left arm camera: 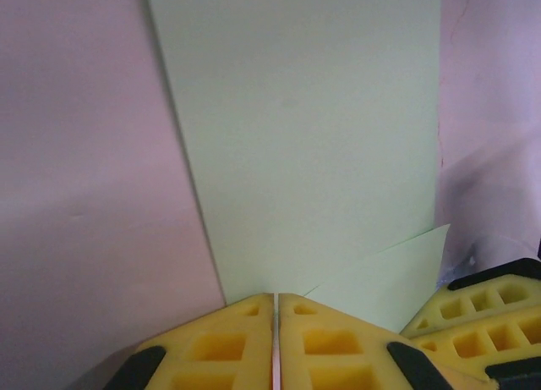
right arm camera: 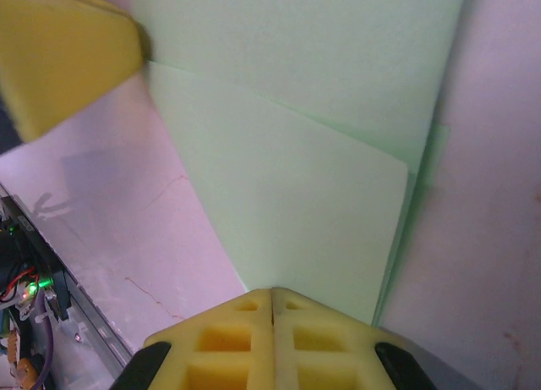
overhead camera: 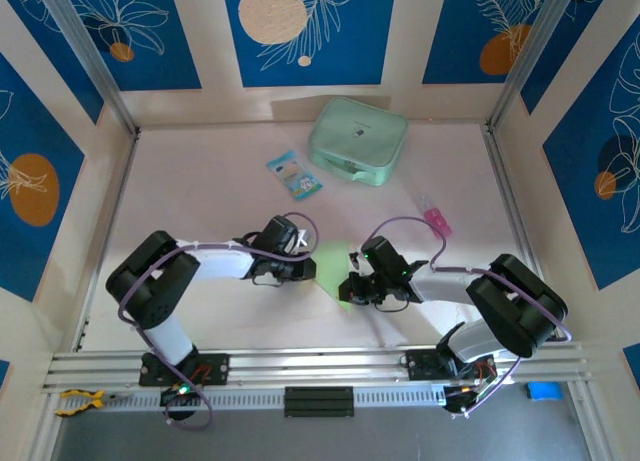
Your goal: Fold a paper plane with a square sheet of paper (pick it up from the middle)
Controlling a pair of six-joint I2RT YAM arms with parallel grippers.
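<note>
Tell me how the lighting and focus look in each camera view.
Top external: bright, even light, table washed pinkish, only faint shadows. Left wrist: sheet of paper evenly lit, left hand slightly soft up close. Right wrist: blurred yellow finger at top left, same pink cast.

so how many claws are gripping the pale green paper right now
1. The left claw is slightly open and not gripping the thin pale green creased paper sheet; the right claw pinches its near right edge, shut.

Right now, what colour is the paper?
Plain pale green; the paper shows best from the left wrist.
</note>
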